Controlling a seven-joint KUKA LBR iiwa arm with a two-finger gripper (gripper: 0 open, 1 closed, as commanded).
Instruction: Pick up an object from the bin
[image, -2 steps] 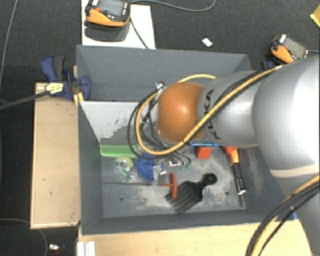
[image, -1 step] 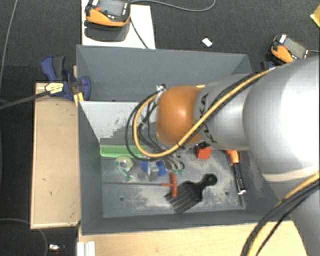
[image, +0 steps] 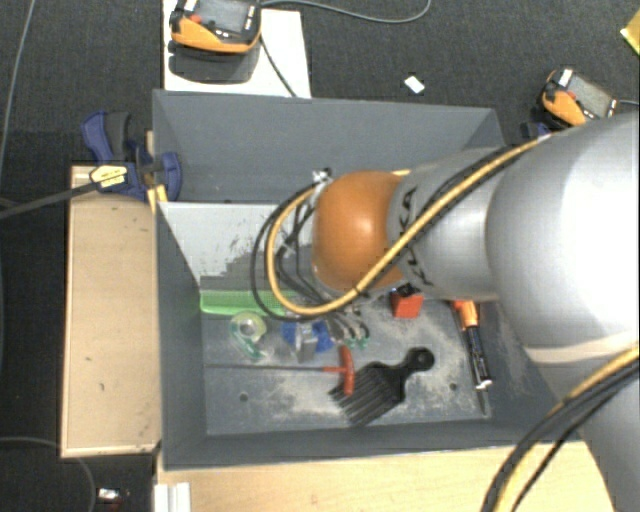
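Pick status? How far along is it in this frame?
Done: the arm is down in the bin, its gripper under the orange wrist cover, over the blue thing and red-handled tool mid-floor.
In hand: nothing visibly gripped; the cover hides the contact.
Left: grasp and lift out. The black comb, green bar and clear cup lie on the floor.

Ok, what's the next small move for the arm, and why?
Probably ease straight down a little. The gripper hangs low over the blue thing and red tool, with the black comb just beside them; which it will meet I cannot tell.
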